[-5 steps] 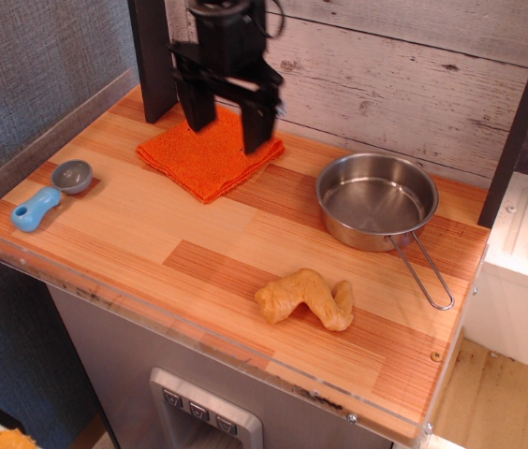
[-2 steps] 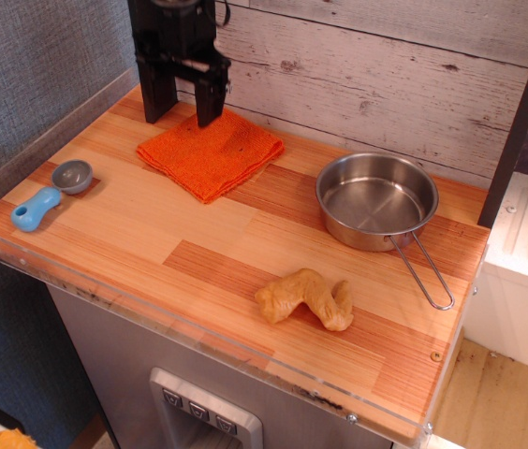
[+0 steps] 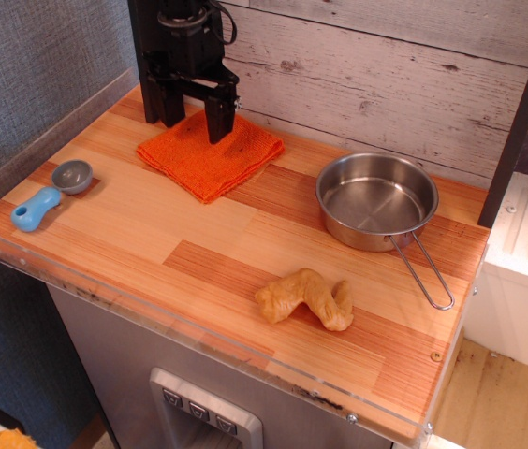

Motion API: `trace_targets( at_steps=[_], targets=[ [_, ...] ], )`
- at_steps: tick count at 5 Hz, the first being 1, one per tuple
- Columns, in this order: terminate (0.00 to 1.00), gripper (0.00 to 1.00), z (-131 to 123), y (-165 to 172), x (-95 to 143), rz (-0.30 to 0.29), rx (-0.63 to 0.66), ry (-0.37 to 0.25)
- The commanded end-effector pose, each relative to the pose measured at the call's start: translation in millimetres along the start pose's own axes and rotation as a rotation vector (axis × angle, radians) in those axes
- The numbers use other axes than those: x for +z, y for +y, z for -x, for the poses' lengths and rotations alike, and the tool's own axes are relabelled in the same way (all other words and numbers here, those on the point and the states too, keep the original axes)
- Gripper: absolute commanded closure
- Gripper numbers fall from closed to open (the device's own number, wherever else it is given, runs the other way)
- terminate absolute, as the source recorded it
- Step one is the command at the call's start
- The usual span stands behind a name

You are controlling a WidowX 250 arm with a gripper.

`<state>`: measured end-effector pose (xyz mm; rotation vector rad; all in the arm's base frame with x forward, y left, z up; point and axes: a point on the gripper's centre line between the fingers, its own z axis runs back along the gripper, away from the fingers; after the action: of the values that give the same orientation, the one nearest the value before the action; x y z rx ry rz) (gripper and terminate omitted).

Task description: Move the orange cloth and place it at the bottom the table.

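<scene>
Since a moment ago I have dropped a little lower and shifted slightly toward the scoop side, so my black two-fingered gripper (image 3: 195, 117) now hangs over the back edge of the bright orange, square, folded knit cloth (image 3: 210, 152). My fingers (image 3: 219, 122) stand apart, pointing down, with nothing between them; whether their tips touch the fabric I cannot tell. The cloth itself has not shifted: it lies flat directly beneath me, near the back of the table, one corner pointing toward the front.

The light wooden butcher-block table (image 3: 198, 234), made of tan and reddish planks, spreads out in front of me, with a clear acrylic rim (image 3: 133, 313) along its near edge and a grey metal base (image 3: 124, 374) below. To one side of my fingers, well apart from the cloth, sits a round stainless steel pan with a wire handle (image 3: 377, 200). Toward the front, beyond the cloth, lies a tan, lumpy, twisted dough-like piece (image 3: 305, 298). On the other side, near the table's edge, rests a small blue-handled scoop with a grey metal bowl (image 3: 51, 193).

Behind me rises a wall of weathered whitish wooden boards (image 3: 386, 75). A grey textured wall (image 3: 30, 65) closes the scoop's side.
</scene>
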<state>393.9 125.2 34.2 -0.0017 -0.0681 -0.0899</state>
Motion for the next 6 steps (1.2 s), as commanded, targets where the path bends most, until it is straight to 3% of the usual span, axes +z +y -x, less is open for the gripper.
trace_targets(
  at_steps=[1, 2, 3, 4, 6],
  targets=[
    [0.0, 0.0, 1, -5, -9, -0.018, -0.035, -0.004],
    [0.0, 0.0, 9, -23, -43, -0.018, -0.076, 0.105],
    [0.0, 0.0, 20, -46, -64, 0.011, -0.103, 0.133],
    [0.0, 0.0, 37, -67, -59, 0.061, -0.11, 0.122],
    [0.0, 0.0, 90, -91, -24, 0.083, -0.076, 0.083]
  ],
)
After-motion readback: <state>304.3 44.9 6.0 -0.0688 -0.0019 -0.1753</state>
